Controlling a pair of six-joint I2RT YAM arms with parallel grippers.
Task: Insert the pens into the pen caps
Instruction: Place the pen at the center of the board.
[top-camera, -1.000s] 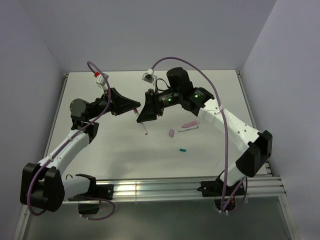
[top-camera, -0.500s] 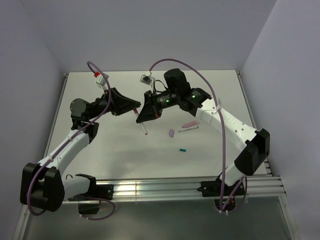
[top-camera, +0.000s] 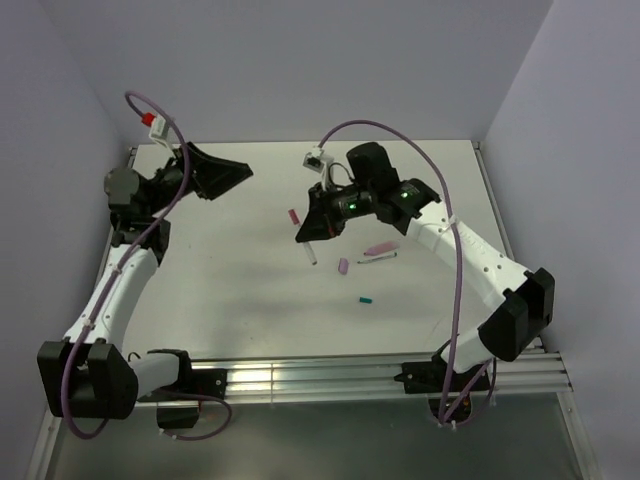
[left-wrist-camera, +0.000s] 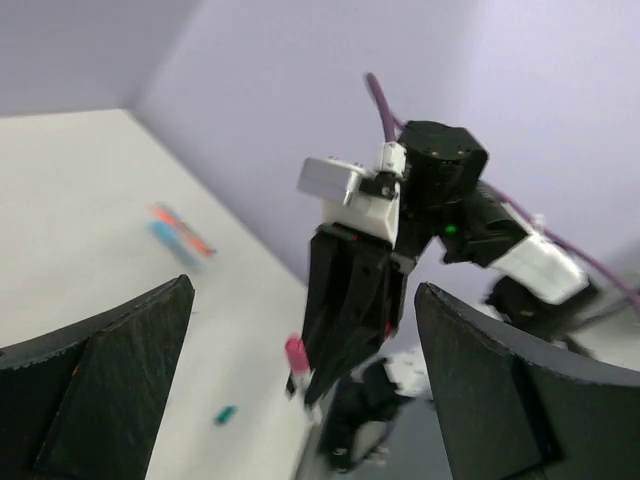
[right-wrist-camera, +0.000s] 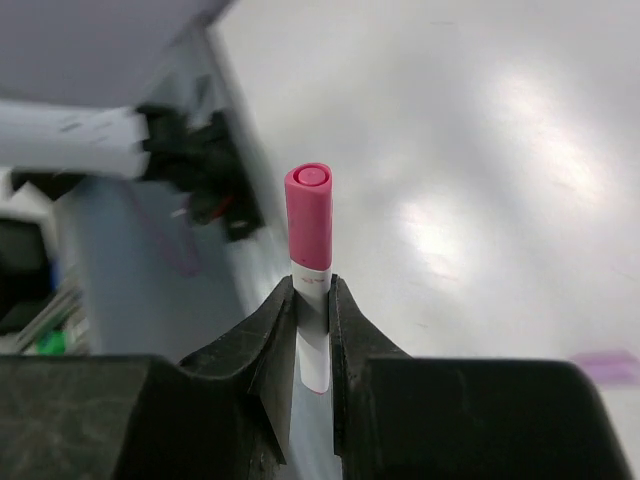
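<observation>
Right gripper (right-wrist-camera: 312, 296): clenched on a whitish slim plastic pen (right-wrist-camera: 312, 352). Its black fingers (right-wrist-camera: 268, 335) press the barrel from both sides.
Held pen, look: pale barrel topped by a pink cylindrical plastic cap (right-wrist-camera: 308, 215) with a flat round end. A narrow white collar shows just under the cap. The cap is in line with the barrel.
Held pen, place: the capped end stands clear beyond the fingertips. From above, the pen slants down from the tool toward the table. It does not touch the table.
Left gripper (top-camera: 238, 169): released, jaws wide apart, nothing between them. It is raised, facing the right gripper and well apart from it.
Just beside the right gripper, left-arm side: the held pen's pink capped end.
Near the held pen's tip, other side: lilac short plastic cap (top-camera: 343, 266), lying alone.
Under the right forearm: pink slim plastic pen (top-camera: 378, 248), with a thinner item just beside it, unclear.
Further out, toward the arm bases: teal small plastic cap (top-camera: 366, 299).
Surface: white flat tabletop (top-camera: 230, 290).
</observation>
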